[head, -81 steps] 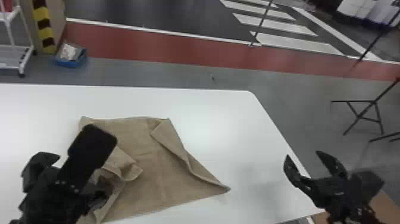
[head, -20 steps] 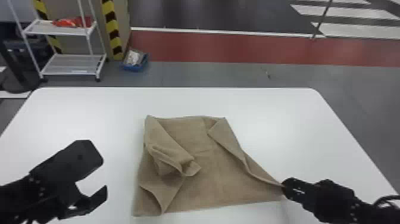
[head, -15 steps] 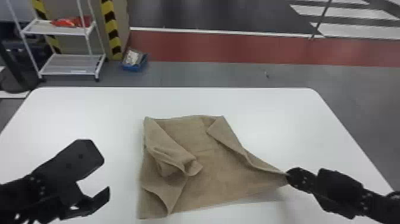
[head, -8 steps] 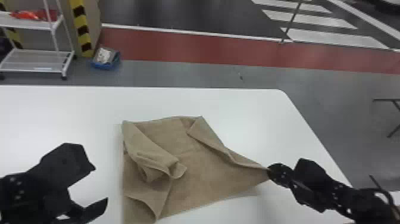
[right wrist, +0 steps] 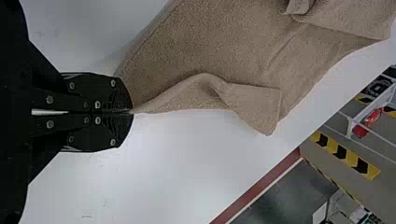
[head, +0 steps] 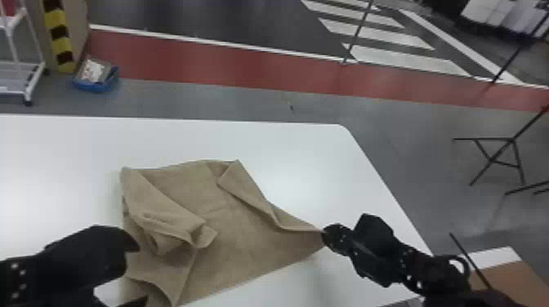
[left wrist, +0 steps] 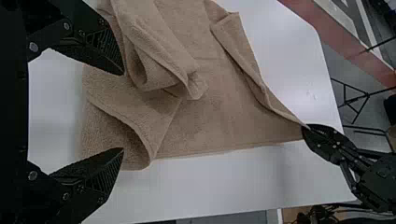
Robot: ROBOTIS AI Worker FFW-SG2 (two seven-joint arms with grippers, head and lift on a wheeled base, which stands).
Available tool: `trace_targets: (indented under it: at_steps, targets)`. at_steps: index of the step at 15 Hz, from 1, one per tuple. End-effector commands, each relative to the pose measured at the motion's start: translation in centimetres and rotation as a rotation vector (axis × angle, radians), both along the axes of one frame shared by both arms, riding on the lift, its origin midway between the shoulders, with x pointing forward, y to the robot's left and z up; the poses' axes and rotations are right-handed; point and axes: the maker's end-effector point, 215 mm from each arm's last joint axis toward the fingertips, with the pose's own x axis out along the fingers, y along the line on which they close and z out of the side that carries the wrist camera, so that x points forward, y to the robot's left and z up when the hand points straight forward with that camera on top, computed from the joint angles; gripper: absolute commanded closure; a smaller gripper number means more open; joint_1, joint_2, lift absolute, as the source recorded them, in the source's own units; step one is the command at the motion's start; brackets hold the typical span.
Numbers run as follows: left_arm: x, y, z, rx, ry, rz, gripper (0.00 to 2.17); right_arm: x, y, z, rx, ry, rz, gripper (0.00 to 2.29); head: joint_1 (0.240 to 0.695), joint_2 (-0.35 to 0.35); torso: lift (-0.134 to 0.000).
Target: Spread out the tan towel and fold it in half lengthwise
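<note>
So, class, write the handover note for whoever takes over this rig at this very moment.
Right gripper: shut on the near right corner of the tan towel.
Left gripper: open and empty, by the towel's left side.
Towel: on the white table, its left part folded over in loose layers, its right edge turned inward.
Done: middle lies open, one corner gripped.
To do: open out the left layers and the right edge, smooth it, then fold in half lengthwise.
</note>
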Motion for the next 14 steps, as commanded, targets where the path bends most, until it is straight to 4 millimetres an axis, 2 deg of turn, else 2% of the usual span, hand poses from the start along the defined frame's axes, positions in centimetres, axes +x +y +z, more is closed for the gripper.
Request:
trace_targets:
  at_steps: [1, 4, 11, 14]
  targets:
    - [0.9, -1.4, -0.2, 0.001, -0.021, -0.046, 0.36, 0.0, 0.2, 0.3, 0.006, -0.009, -0.009, 1.33, 0.695, -0.35, -0.128]
    - [2.1, -1.7, -0.8, 0.007, -0.038, -0.092, 0.48, -0.7, -0.3, 0.4, 0.009, -0.006, -0.03, 1.33, 0.695, -0.35, -0.128]
    - [1.9, -1.4, -2.7, 0.016, -0.023, -0.148, 0.48, -1.2, -1.0, 0.6, 0.005, -0.009, -0.05, 1.33, 0.695, -0.35, -0.128]
    - [1.8, -1.0, -2.3, 0.008, -0.027, -0.163, 0.48, -1.3, -1.2, 0.6, 0.002, -0.009, -0.053, 1.33, 0.695, -0.35, -0.128]
